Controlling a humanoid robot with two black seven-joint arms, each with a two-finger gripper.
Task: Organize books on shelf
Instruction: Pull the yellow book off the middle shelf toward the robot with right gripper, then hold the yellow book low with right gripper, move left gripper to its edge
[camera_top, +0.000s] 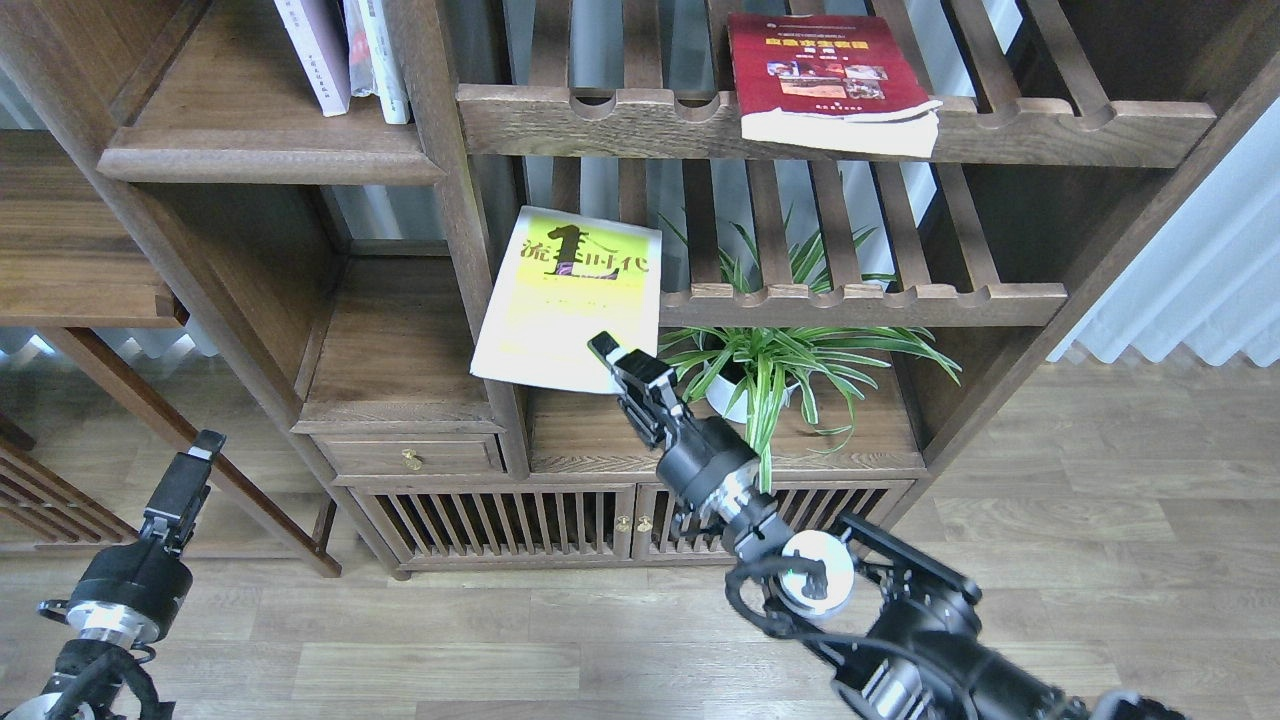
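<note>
My right gripper (610, 357) is shut on the lower right corner of the yellow-green book (570, 296) with black Chinese characters. It holds the book in the air, in front of the post between the bays. The dark red book (825, 75) lies flat on the upper slatted rack, its front edge overhanging the rail. The pale lavender-white book (315, 50) stands upright on the solid dark-brown shelf (270, 160) at the top left, beside other thin books. My left gripper (190, 475) is low at the left, away from the books, seen edge-on.
A potted spider plant (780, 365) stands in the lower bay right of my right gripper. Two slatted racks (870, 300) with scalloped rails are on the right. A small drawer (405, 458) and slatted cabinet doors (500, 525) sit below. White curtain is at the right.
</note>
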